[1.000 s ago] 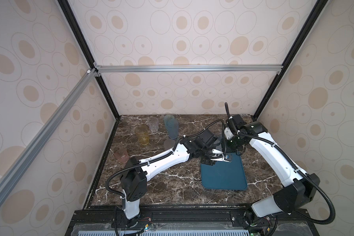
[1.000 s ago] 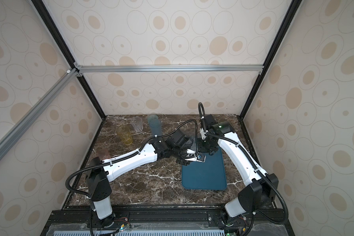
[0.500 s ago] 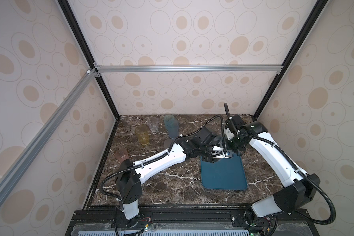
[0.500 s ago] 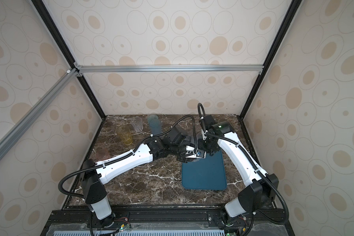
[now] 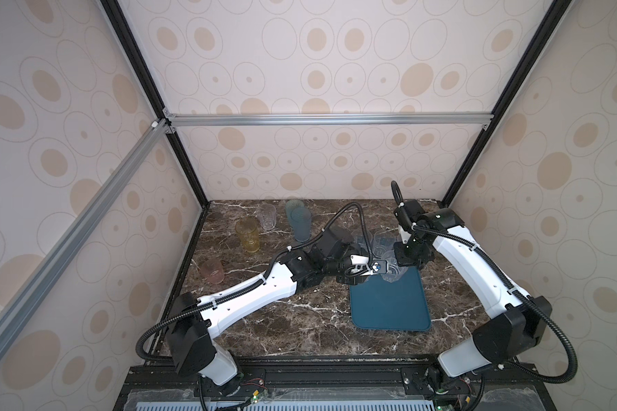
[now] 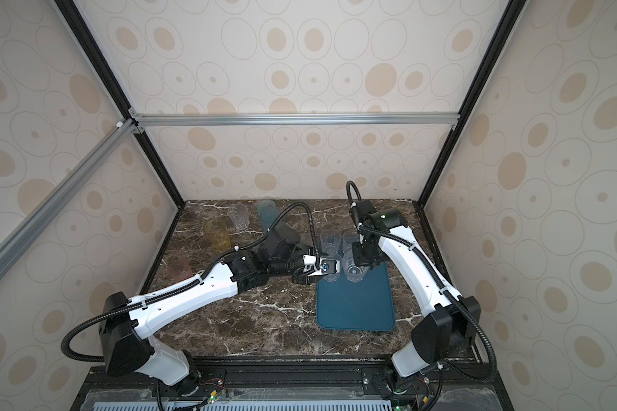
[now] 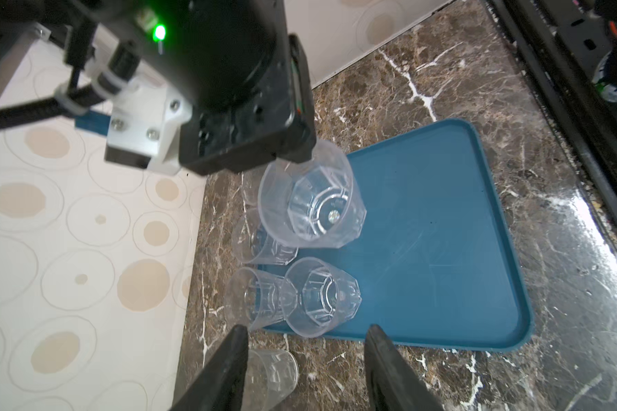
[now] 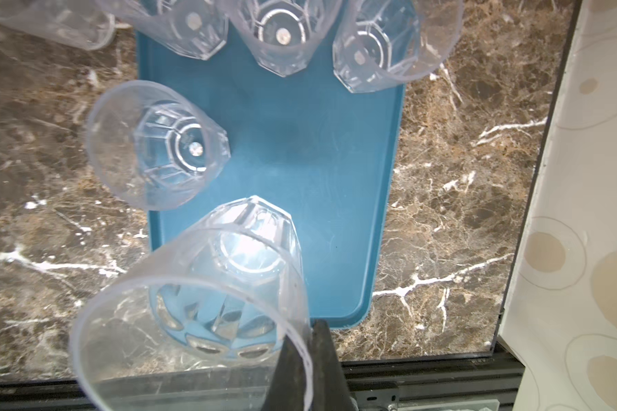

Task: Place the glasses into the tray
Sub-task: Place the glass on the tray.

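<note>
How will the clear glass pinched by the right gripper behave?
The clear glass looks thin and see-through, so probably light. The right gripper pinches one spot of its rim, so it may swing or slip. Its base looks narrower than its mouth; set on the tray, it could tip.

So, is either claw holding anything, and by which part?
The right claw pinches a clear faceted glass by its rim. The left claw is open, holding nothing.

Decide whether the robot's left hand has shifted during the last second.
Yes. In a top view the left hand has drawn back leftward, away from the tray.
</note>
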`<state>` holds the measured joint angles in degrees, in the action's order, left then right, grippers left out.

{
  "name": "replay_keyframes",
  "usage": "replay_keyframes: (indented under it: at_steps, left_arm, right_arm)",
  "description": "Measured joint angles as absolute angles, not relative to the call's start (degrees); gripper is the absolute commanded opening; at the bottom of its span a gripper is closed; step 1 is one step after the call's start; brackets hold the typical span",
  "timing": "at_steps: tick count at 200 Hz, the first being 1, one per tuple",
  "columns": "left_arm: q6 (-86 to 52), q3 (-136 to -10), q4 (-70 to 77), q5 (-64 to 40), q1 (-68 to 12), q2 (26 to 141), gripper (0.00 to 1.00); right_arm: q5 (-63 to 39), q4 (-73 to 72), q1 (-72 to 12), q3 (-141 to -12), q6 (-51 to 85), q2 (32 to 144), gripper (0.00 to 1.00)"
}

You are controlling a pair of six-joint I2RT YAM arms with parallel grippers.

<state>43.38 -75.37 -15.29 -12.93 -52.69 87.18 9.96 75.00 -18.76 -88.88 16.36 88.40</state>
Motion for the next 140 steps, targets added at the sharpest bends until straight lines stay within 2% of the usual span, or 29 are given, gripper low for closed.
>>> replay_keyframes:
  at_steps: [69,140]
  left_arm:
    - [34.76,-68.18,-6.48,-5.61,-45.65,86.46,0.53]
    - [31.07,-66.87,-5.02,-3.64,-43.81,86.48,0.53]
  right_arm:
    - [8.6,67.07,-15.92,-83.9,16.4,96.68,0.0]
    - [6.85,61.01,-13.23,-83.33,16.6,102.35,0.02]
